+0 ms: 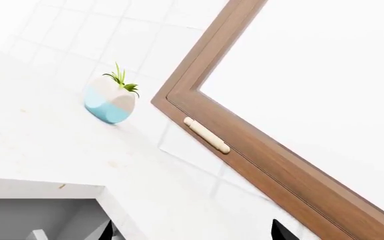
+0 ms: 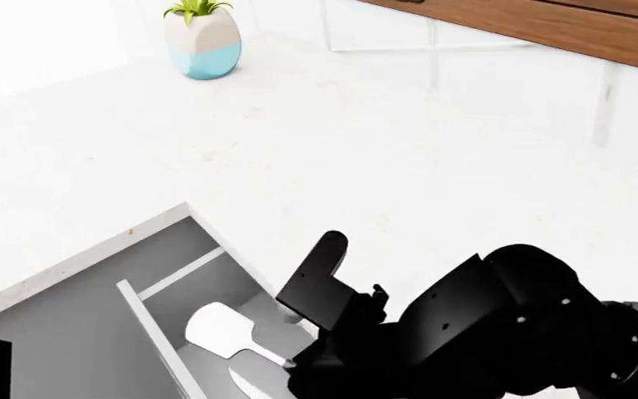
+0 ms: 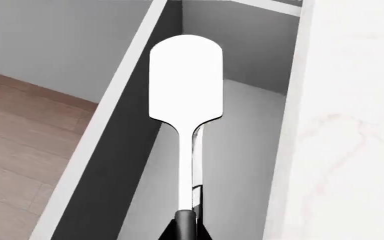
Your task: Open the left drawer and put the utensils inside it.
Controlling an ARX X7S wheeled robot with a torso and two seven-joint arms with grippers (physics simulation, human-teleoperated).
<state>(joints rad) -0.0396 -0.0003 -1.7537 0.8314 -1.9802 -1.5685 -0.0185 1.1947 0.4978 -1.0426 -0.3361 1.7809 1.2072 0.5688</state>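
1. One open drawer (image 2: 76, 332), grey inside.
2. One white-bladed spatula (image 2: 222, 329) in it.
3. One silver knife blade (image 2: 242, 384) beside the spatula.
4. One potted plant (image 2: 202, 37) at eleven o'clock on the table (image 2: 408, 166).

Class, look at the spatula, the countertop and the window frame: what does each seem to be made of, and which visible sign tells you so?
Spatula: blade looks like smooth matte plastic or silicone, plain white, no shine; uncertain.
Countertop: looks like polished marble or similar stone, white with faint veins and specks.
Window frame: looks like wood, brown with a running grain, satin finish.
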